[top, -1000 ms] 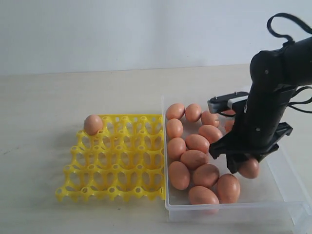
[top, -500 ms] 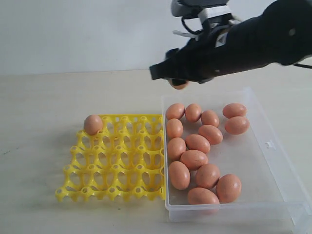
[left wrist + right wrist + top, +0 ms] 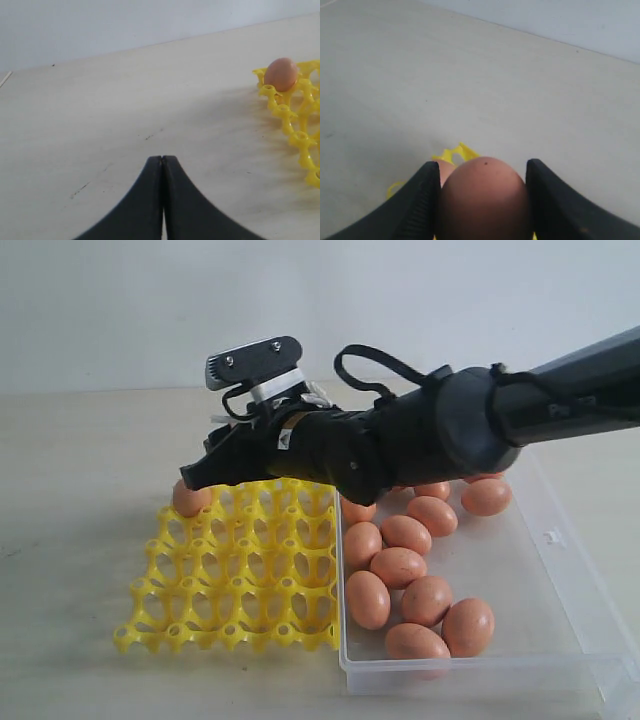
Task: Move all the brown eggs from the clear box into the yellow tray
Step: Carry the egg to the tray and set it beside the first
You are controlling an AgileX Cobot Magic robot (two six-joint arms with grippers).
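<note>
Jaws on right grip brown egg (image 3: 482, 200), hiding most of yellow tray (image 3: 455, 152).

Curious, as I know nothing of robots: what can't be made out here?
- Exterior view: the right claw hides its egg; the arm covers the clear box's far eggs.
- Right wrist view: that egg blocks the yellow tray, so the cup below is unclear.
- Left wrist view: frame edge cuts off the tray.
</note>
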